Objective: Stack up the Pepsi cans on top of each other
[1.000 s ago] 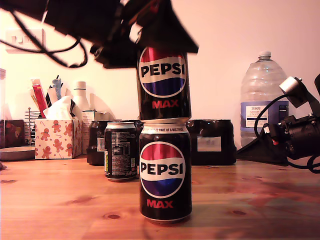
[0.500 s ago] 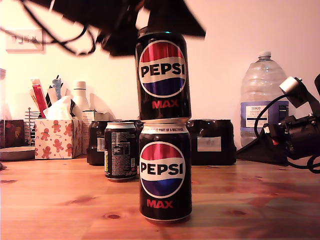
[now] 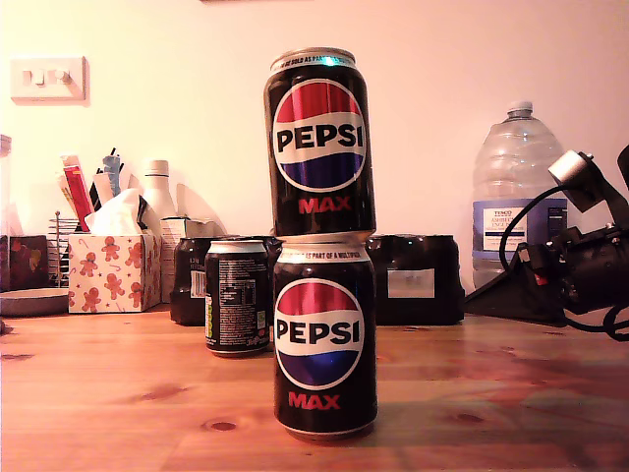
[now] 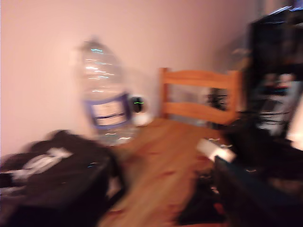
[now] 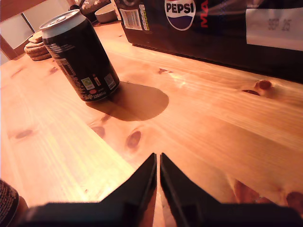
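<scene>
the loose pepsi can (image 5: 80,56) stands upright in the upper left of the second wrist view, ahead of my second gripper (image 5: 157,166), jaws nearly closed, empty; my first gripper's state i cannot tell

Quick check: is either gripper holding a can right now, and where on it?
My second gripper holds nothing: jaws together and empty above the table. My first gripper isn't visible. The top can rests free on the bottom can.
</scene>
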Action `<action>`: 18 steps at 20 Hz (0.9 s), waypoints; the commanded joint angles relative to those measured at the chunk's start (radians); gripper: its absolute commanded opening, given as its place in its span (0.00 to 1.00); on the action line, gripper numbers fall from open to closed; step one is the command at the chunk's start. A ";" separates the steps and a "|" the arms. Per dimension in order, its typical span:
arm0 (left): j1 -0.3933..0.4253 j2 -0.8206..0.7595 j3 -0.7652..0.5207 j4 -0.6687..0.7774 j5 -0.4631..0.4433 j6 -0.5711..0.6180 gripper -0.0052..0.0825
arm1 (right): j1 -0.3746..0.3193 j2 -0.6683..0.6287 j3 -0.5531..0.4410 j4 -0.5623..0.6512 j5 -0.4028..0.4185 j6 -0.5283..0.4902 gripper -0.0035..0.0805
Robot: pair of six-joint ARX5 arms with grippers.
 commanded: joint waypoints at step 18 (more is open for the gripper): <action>0.232 -0.083 -0.362 0.117 -0.012 -0.088 0.51 | 0.005 -0.010 0.003 0.000 -0.007 0.000 0.03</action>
